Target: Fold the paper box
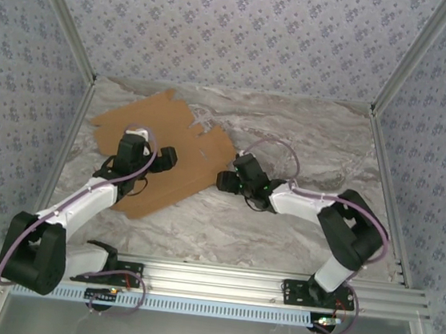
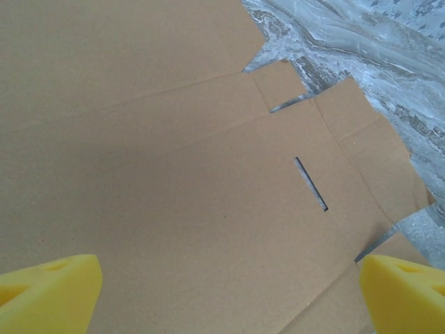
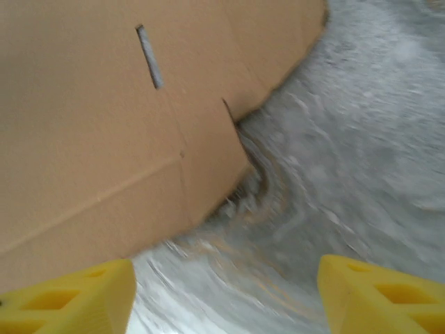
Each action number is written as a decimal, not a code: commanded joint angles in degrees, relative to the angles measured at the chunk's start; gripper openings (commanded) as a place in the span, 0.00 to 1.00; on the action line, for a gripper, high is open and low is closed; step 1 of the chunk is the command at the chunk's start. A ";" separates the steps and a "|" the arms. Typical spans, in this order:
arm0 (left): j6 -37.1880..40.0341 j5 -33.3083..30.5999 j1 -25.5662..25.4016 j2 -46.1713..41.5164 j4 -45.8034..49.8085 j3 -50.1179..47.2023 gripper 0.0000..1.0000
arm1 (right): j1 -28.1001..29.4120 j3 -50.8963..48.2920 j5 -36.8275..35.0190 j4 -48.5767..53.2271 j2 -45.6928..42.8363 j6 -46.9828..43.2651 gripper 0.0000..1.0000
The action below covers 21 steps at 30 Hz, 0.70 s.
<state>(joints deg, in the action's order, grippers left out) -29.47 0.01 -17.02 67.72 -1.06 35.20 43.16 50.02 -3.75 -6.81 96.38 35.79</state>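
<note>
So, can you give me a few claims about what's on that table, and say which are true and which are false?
1. The box lies on the table as a flat, unfolded sheet. True.
2. The left gripper is clamped on a flap. False: it is open over the box and holds nothing.
3. The box has a narrow slot cut in it. True.
4. The right gripper hangs over the middle of the box. False: it is at the box's edge, mostly over bare table.
5. The right gripper's fingers are yellow. True.
</note>
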 commanded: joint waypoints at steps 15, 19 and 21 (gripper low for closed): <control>0.16 -2.49 -0.44 -0.53 1.75 1.77 0.96 | -3.06 5.33 5.74 -13.39 12.65 5.63 0.18; 0.53 -2.88 -0.47 -2.16 -2.29 1.03 0.96 | -5.86 4.32 8.07 -14.19 8.67 -1.40 0.06; 1.56 -1.64 -0.46 -3.26 -6.39 0.64 0.96 | -7.91 4.59 10.97 -13.13 5.46 -6.53 0.04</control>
<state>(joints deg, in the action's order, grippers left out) -29.39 -1.98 -17.06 66.94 -1.13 35.20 37.98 54.54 4.08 -18.90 107.48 36.77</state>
